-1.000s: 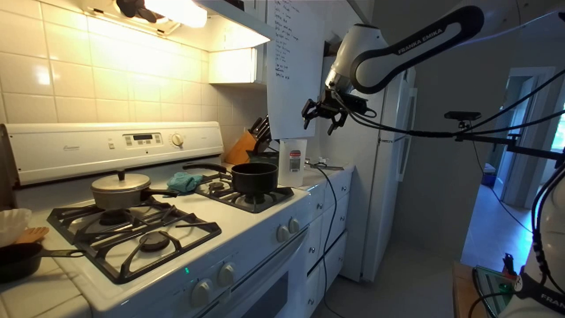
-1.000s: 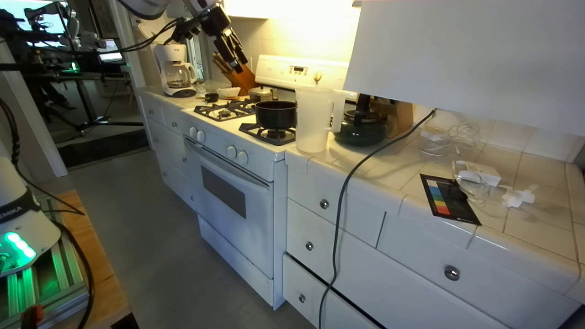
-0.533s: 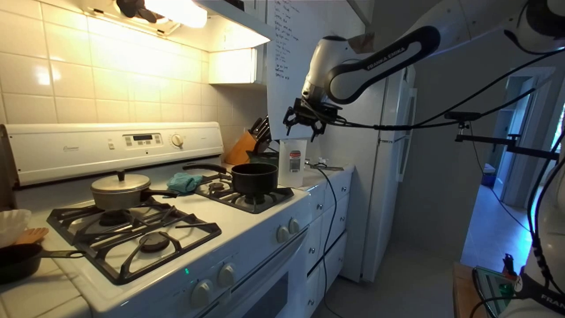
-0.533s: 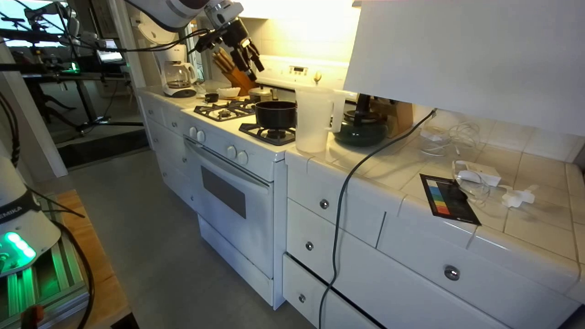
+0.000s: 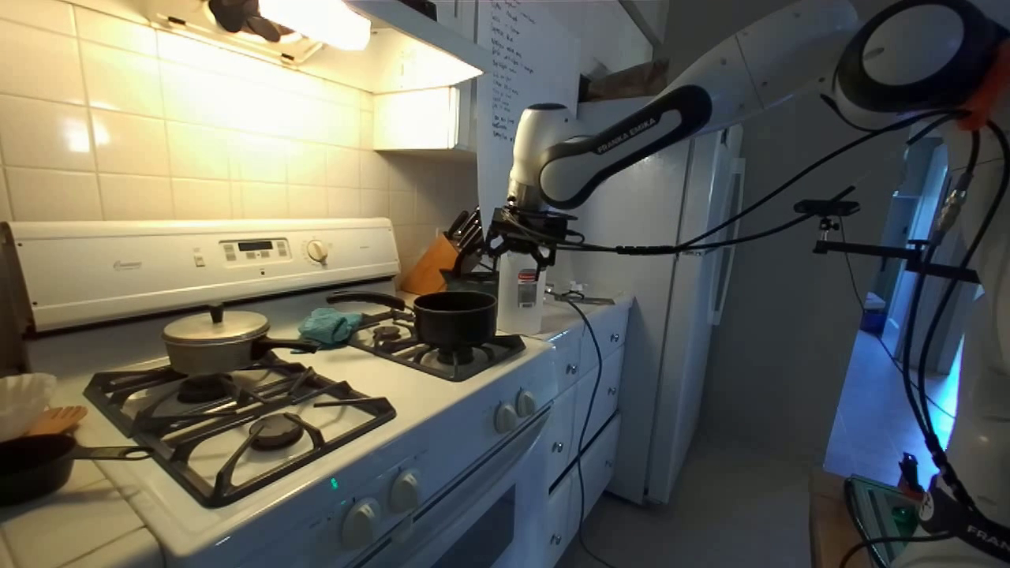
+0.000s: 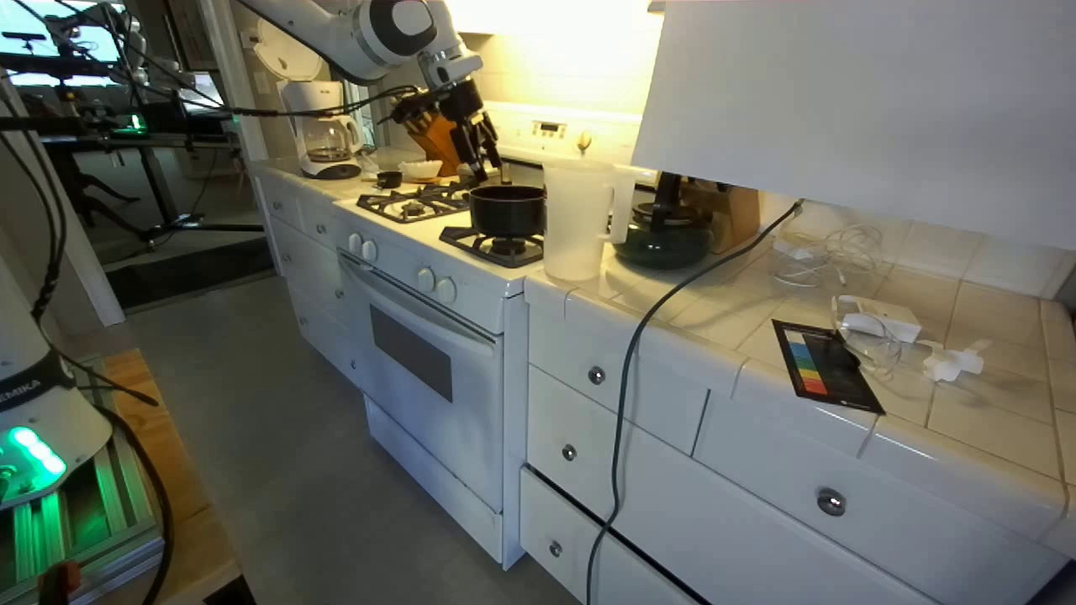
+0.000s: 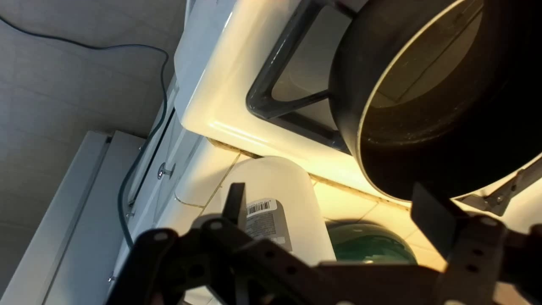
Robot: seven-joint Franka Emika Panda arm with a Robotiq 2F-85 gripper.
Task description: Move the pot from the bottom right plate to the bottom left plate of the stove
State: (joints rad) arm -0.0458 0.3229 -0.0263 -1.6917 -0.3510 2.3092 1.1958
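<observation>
Now | pot (image 5: 455,322) upright | long axis rearward, handle (image 5: 369,297) toward backguard (image 5: 207,272) | tool (image 7: 328,195) spread

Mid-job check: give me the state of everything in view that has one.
Gripper: open, holding nothing
Pot: upright, lidless, contents unclear
Bottom right plate: pot on it, no flame visible
Bottom left plate: nothing on it, no flame visible
Silver pot: lidded
Hood light: on
Oven door: shut
Coffee maker: lid raised
Pitcher: upright
Knife block: knives in it
Blue cloth: crumpled

The hood lamp (image 5: 319,22) glares on tiles (image 5: 197,134); the floor (image 5: 678,521) lies dim.
</observation>
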